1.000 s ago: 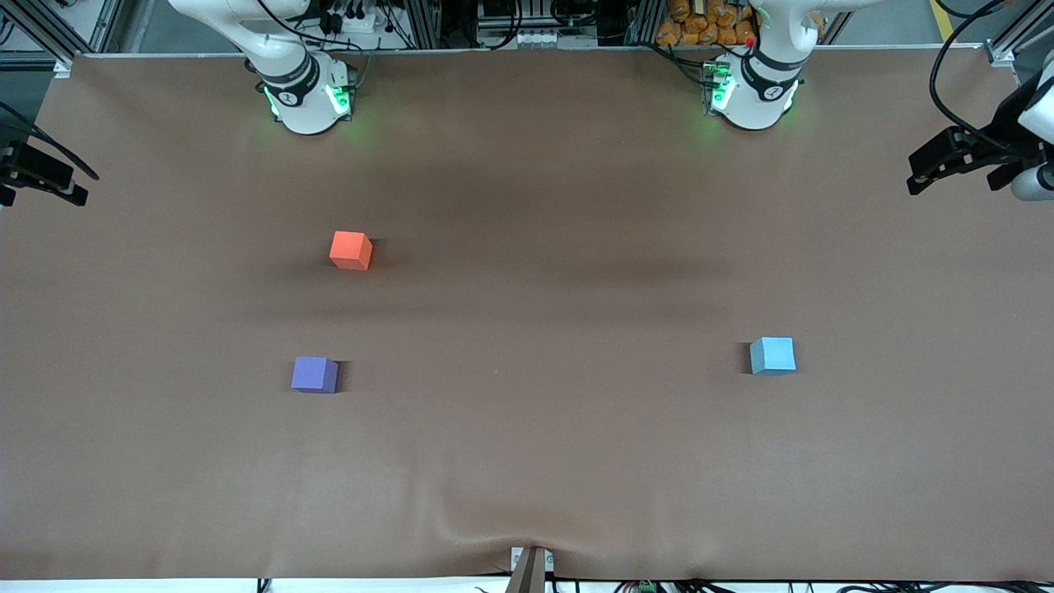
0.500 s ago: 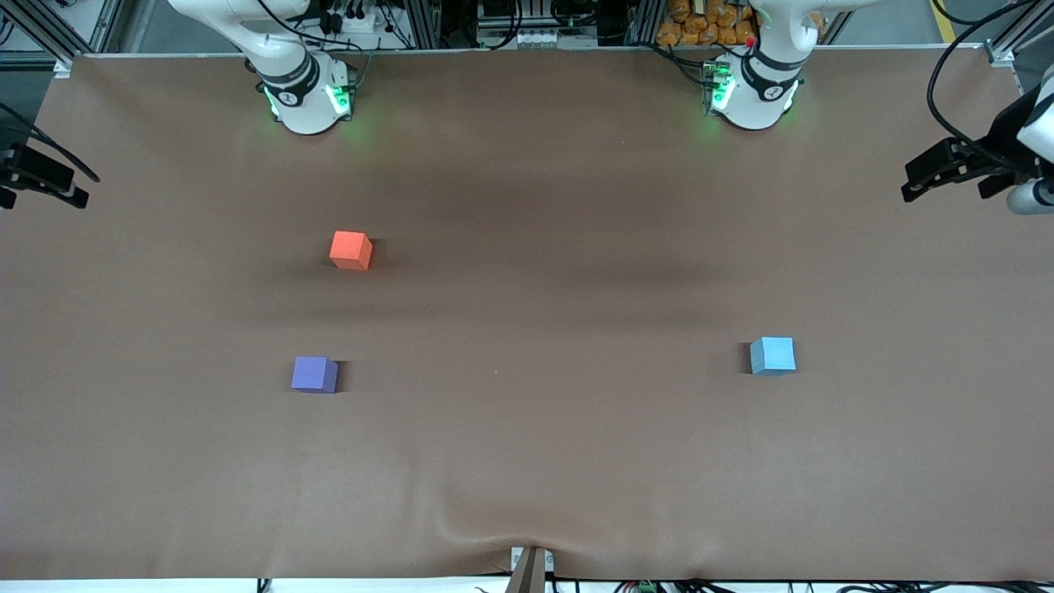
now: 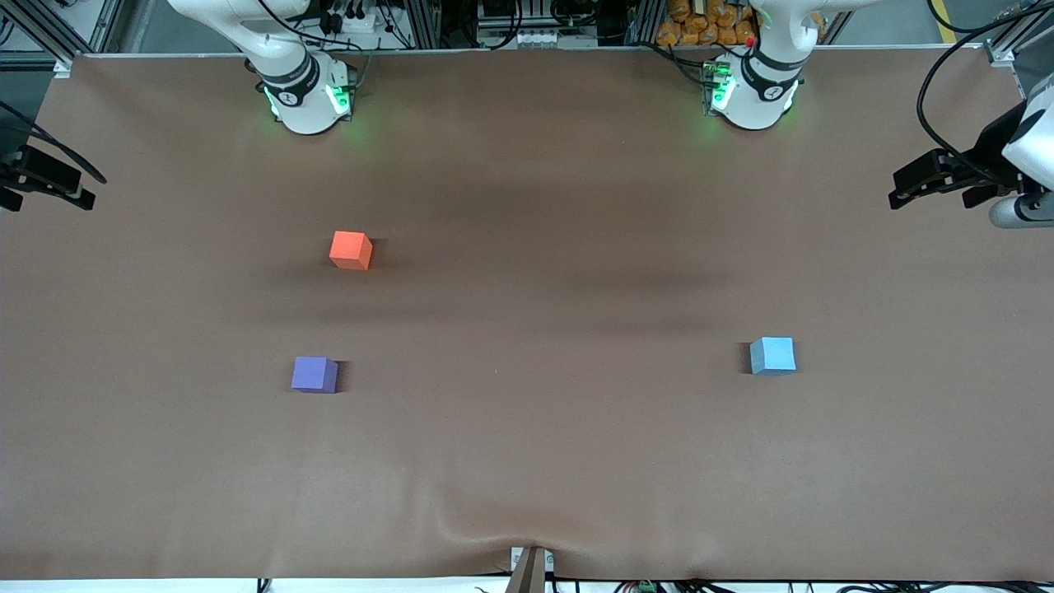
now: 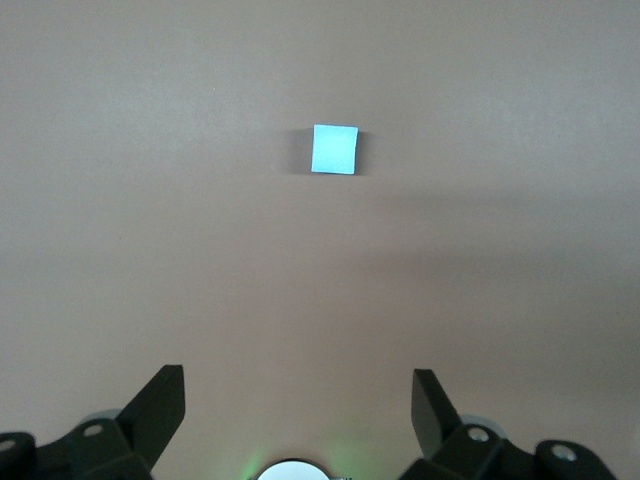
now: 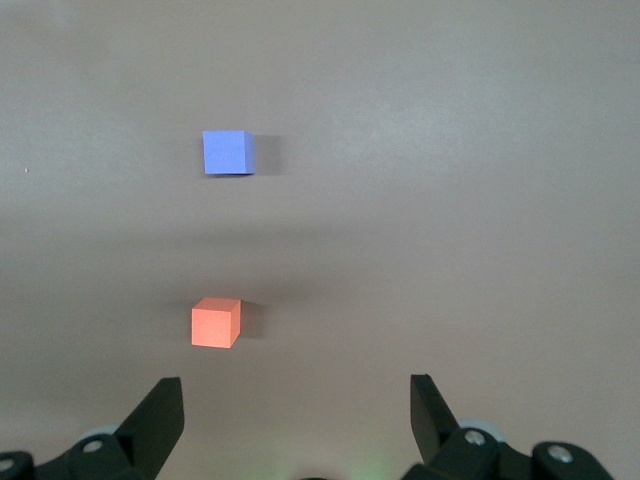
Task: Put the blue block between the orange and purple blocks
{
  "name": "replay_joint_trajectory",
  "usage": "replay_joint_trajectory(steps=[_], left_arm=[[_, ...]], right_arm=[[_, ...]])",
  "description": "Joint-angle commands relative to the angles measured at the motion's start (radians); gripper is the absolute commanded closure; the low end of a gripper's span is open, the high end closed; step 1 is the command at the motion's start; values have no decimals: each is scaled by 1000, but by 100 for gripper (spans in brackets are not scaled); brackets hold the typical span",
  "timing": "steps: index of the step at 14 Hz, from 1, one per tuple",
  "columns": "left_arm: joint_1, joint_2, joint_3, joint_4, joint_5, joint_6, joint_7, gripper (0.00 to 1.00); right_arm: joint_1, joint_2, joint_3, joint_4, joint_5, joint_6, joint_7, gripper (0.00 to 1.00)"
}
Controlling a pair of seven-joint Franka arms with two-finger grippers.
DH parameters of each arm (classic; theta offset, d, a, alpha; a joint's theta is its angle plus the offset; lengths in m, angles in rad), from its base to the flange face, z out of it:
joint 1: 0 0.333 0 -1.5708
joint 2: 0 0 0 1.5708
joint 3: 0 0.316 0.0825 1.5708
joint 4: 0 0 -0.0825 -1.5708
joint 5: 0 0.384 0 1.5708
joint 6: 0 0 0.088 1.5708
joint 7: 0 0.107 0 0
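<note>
Approach stage: blue block not yet grasped, both grippers empty.

Blue block [image 3: 772,355] sits alone on the tabletop [image 3: 527,461] toward the left arm's end, well apart from the other two cubes. Left gripper [image 3: 910,189] hangs over that end's margin, jaws spread wide, nothing between them; in the left wrist view the block [image 4: 335,148] lies well ahead of the jaws and roughly centred on their gap. A cube, so no long axis; its faces look nearly square to the jaw line. Orange block [image 3: 351,249] and purple block [image 3: 314,374] sit toward the right arm's end, a clear gap between them. Right gripper [image 3: 49,188] waits over that end's edge, jaws open, empty. Next, probably: left gripper advances over the block, descends, straddles two flat sides, closes.
</note>
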Motion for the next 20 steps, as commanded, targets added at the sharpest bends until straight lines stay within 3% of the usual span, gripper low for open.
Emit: replay_joint_trajectory(steps=[1, 4, 20], left_arm=[[5, -2, -1, -1, -19, -2, 23, 0], [7, 1, -1, -1, -19, -2, 21, 0], [51, -3, 1, 28, -2, -21, 49, 0]], right_arm=[[3, 7, -3, 15, 13, -1, -1, 0], [46, 7, -3, 15, 10, -2, 4, 0], [49, 10, -3, 11, 3, 1, 1, 0]])
